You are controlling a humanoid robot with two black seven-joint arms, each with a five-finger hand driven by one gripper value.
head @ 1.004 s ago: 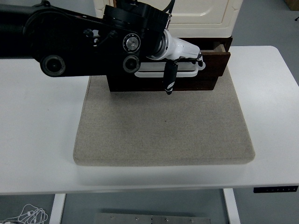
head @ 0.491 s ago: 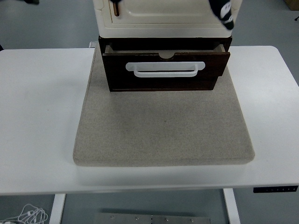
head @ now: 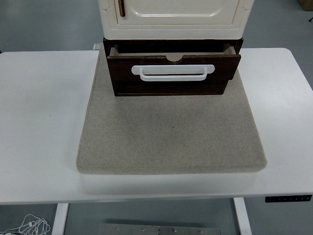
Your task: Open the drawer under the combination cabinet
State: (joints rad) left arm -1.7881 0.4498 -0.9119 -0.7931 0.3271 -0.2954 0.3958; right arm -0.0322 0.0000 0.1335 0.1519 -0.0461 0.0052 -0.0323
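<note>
Dark brown wooden drawer (head: 171, 73) with white loop handle (head: 172, 72) stands pulled partly out beneath cream cabinet (head: 173, 14) — task looks essentially done. Neither hand in view — finger state unknown.

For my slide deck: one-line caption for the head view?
Dark drawer with white handle pulled partly out beneath the cream cabinet, on a grey mat.

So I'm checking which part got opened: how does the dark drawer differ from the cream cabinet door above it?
The drawer is dark brown wood; the cabinet door is cream. The drawer is pulled out, its front standing forward of the cabinet's base, while the door looks shut, flush in its frame. The drawer has a wide white handle set horizontally; the door has a small brown upright pull at its left edge. Both belong to one cabinet standing on the grey mat.
</note>
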